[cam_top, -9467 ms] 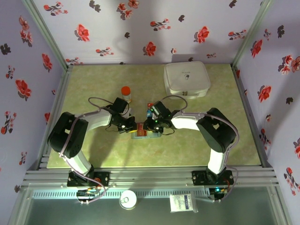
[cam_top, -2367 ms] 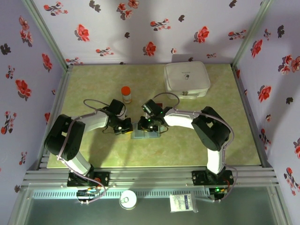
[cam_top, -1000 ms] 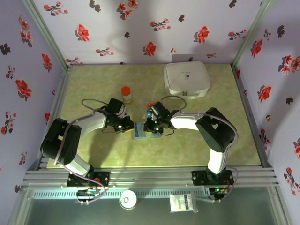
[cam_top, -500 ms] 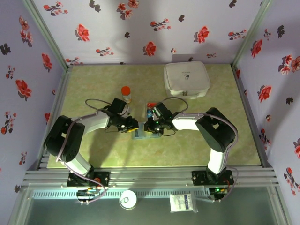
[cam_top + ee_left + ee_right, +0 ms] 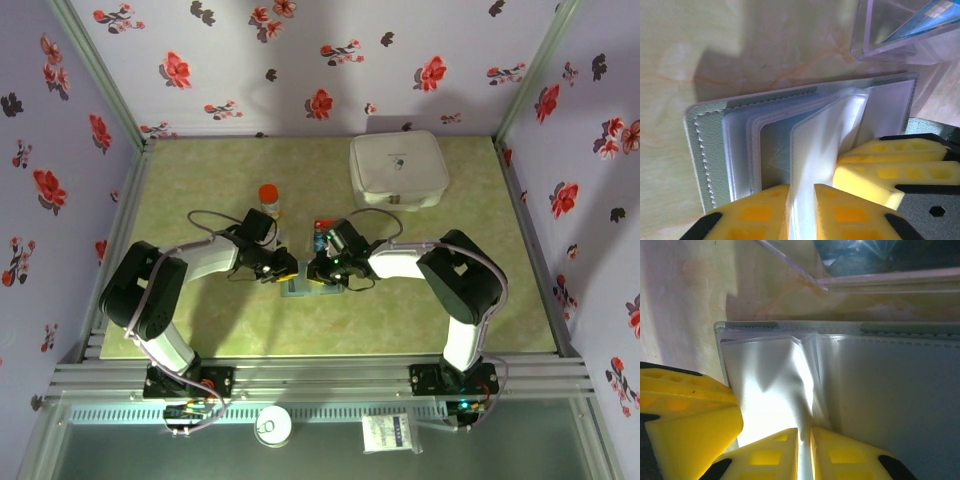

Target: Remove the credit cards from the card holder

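The card holder point(image 5: 304, 286) lies open on the green desk point(image 5: 200, 180), near its middle, between the two arms. From 9 o'clock the left gripper point(image 5: 284, 267) reaches over the holder's left part, and from 3 o'clock the right gripper point(image 5: 314, 269) meets it, the two almost touching.

In the left wrist view the left gripper point(image 5: 800, 202) has its yellow fingers point(image 5: 752, 216) slightly apart on either side of one clear plastic sleeve point(image 5: 817, 145), which stands upright from the card holder point(image 5: 695, 145), whose stitched grey-green cover lies flat. The right arm's yellow fingers point(image 5: 890, 167) sit just beside at 3 o'clock.

In the right wrist view the right gripper point(image 5: 805, 442) pinches another clear sleeve point(image 5: 807, 390) between its fingers point(image 5: 770, 456), at the fold of the card holder point(image 5: 895, 390). The sleeves that show look empty.

The credit cards point(image 5: 320, 234), blue and red, stand just beyond the holder at 12 o'clock, apart from it; the left wrist view shows a blue card point(image 5: 927, 21) inside a clear plastic box point(image 5: 865, 30). An orange-capped bottle point(image 5: 268, 200) stands at 11 o'clock of the holder, and a white rounded box point(image 5: 398, 170) sits far off at 1 o'clock.
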### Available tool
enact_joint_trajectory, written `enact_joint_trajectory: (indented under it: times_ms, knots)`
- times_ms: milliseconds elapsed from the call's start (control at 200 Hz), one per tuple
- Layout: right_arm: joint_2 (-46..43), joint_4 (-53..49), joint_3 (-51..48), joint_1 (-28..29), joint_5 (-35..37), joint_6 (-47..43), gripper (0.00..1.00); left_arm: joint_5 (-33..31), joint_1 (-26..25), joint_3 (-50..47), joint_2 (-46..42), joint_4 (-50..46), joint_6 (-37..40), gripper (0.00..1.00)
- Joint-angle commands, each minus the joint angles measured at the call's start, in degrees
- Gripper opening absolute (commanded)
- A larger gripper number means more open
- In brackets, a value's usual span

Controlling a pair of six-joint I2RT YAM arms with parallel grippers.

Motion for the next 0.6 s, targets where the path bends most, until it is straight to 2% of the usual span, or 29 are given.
enact_joint_trajectory:
  times_ms: [0,170,355,595]
  knots:
    - [-0.3,-0.3,-1.4,-0.2,0.9,1.2,0.16,1.0,-0.5,1.6,0.6,0.0,-0.5,0.16]
    - [-2.6,-0.5,-1.4,-0.2,1.0,1.1,0.19,1.3,-0.6,2.2,-0.1,-0.5,-0.6,0.14]
    - [-7.5,-4.7,-1.4,-0.8,4.6,-0.6,0.21,1.3,-1.1,3.6,-1.2,-1.8,-0.6,0.15]
    - [-16.7,-9.8,-3.9,-3.1,10.6,-2.5,0.22,1.4,-3.0,7.0,-0.1,-3.0,-1.1,0.22]
